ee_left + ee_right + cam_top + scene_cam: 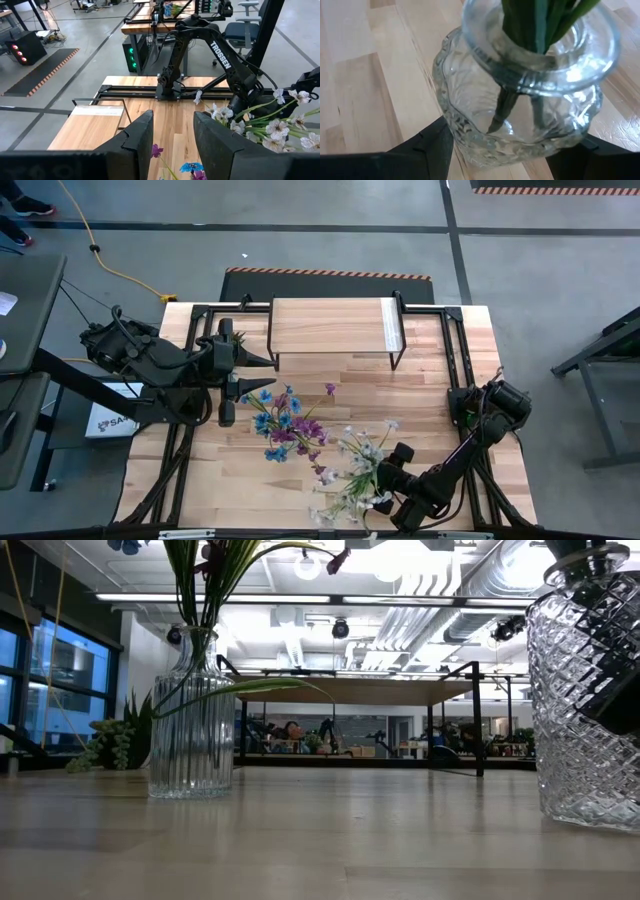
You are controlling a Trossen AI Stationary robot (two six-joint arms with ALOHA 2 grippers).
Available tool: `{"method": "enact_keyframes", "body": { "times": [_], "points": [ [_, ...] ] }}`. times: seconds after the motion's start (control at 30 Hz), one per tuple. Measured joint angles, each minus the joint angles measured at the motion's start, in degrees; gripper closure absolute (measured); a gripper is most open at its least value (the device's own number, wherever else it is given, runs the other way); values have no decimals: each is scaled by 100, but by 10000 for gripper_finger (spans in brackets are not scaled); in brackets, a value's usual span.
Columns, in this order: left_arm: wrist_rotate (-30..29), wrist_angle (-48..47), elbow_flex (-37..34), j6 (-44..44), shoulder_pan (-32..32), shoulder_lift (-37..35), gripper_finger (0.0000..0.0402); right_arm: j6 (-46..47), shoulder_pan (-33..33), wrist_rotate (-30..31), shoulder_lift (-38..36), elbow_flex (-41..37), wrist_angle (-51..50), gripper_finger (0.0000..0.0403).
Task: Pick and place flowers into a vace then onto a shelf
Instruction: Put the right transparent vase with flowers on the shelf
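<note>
Purple and blue flowers (285, 425) stand in a ribbed glass vase (190, 725) at mid-table. White-pink flowers (358, 470) stand in a cut-glass vase (588, 690) nearer the near edge, stems (530, 30) down through its neck. My right gripper (512, 145) is shut on this vase. My left gripper (258, 373) is open and touches nothing. It hovers left of the purple and blue flowers and points toward the table's right. The shelf (330, 325) stands at the far edge on black legs. My right gripper holds the cut-glass vase by its round lower body (451, 134), one finger (427, 147) on each side of the glass. The fingers slant down from the table's right side. The vase is upright with its base (590, 818) on the table.
A small green spiky plant (120, 740) sits far left in the low view. The black frame rails (455, 350) run along the table's sides. Bare planks (420, 395) lie between the shelf and the vases. My right arm (230, 65) rises beyond the white flowers.
</note>
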Motion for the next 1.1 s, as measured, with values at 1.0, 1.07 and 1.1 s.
{"method": "enact_keyframes", "body": {
  "times": [1.0, 1.07, 1.1],
  "points": [
    [0, 116, 0, -2, -1, 0, 227, -57, 0, 251, -153, 69, -143, 159],
    [0, 116, 1, -2, -2, 0, 227, -64, 0, 257, -157, 140, -238, 159],
    [0, 114, 1, -2, -2, 0, 227, -69, 0, 266, -157, 177, -320, 159]
  ]
}}
